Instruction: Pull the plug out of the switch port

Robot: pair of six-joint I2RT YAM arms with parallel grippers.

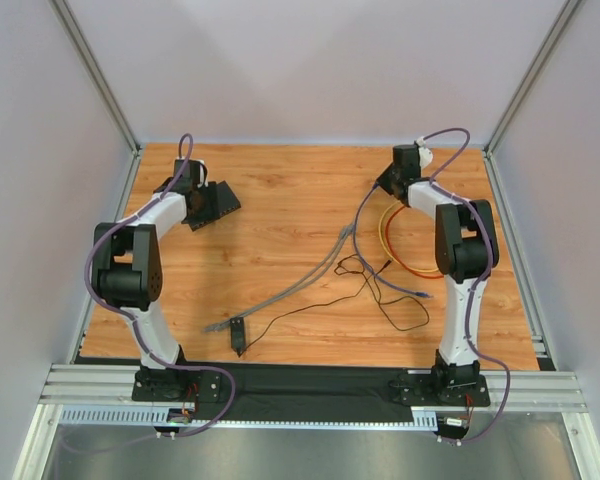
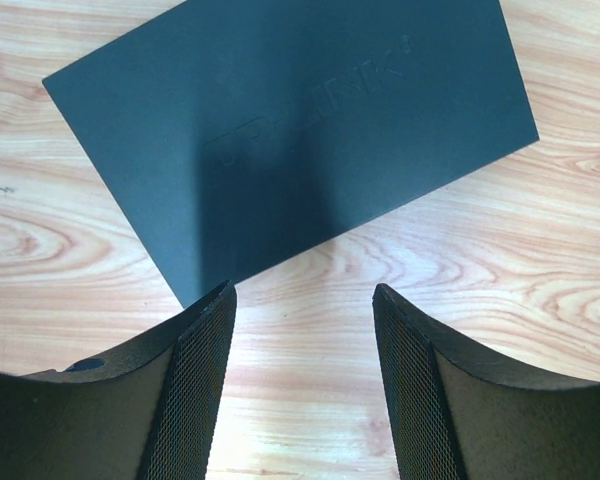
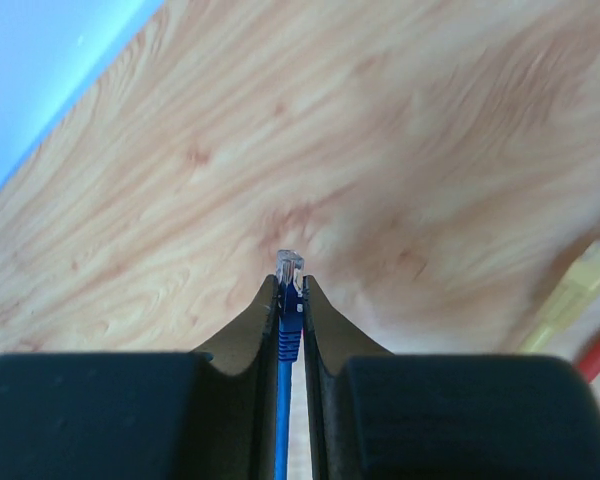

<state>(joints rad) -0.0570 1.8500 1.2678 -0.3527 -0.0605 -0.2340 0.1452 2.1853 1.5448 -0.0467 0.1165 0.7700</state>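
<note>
The switch (image 1: 214, 204) is a flat black box lying at the back left of the wooden table. In the left wrist view its top face (image 2: 290, 130) fills the upper half, and no ports show. My left gripper (image 2: 302, 295) (image 1: 190, 208) is open just short of the switch's near corner, with only bare wood between the fingers. At the back right, my right gripper (image 3: 290, 285) (image 1: 387, 183) is shut on a blue cable's plug (image 3: 290, 266). The plug's clear tip sticks out past the fingertips over bare wood, far from the switch.
Orange and yellow cable loops (image 1: 408, 245) lie by the right arm, and a yellow cable end (image 3: 570, 295) shows in the right wrist view. Grey cables (image 1: 290, 285) run across the middle. A small black adapter block (image 1: 239, 335) on a thin black wire sits near the front. Walls enclose the table.
</note>
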